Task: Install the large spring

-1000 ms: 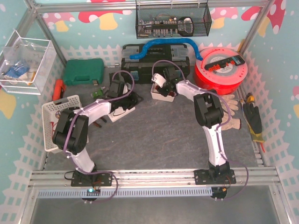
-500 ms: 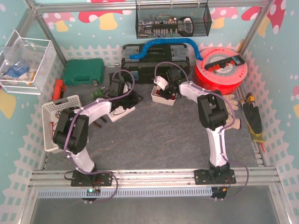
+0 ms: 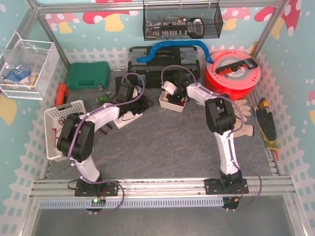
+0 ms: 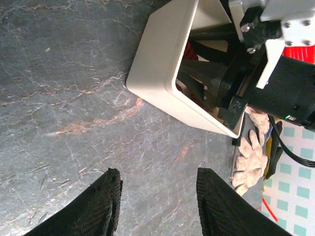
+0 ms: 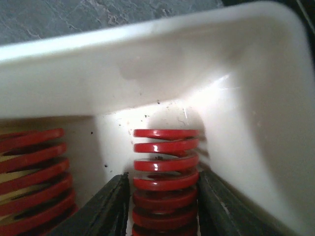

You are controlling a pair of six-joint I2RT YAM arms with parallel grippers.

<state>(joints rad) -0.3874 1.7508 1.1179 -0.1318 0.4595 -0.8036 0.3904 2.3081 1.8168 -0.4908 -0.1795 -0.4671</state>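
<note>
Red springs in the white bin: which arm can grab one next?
Right. The right claw sits inside the white bin, straddling a red spring. The left claw hangs open over the table, outside it.

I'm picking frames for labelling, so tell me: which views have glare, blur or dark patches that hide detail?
Right wrist: glare washes out the white bin wall behind the red spring, and the close fingers look soft. Left wrist: table sharp, left gripper nearly black. Top external: evenly lit.
</note>
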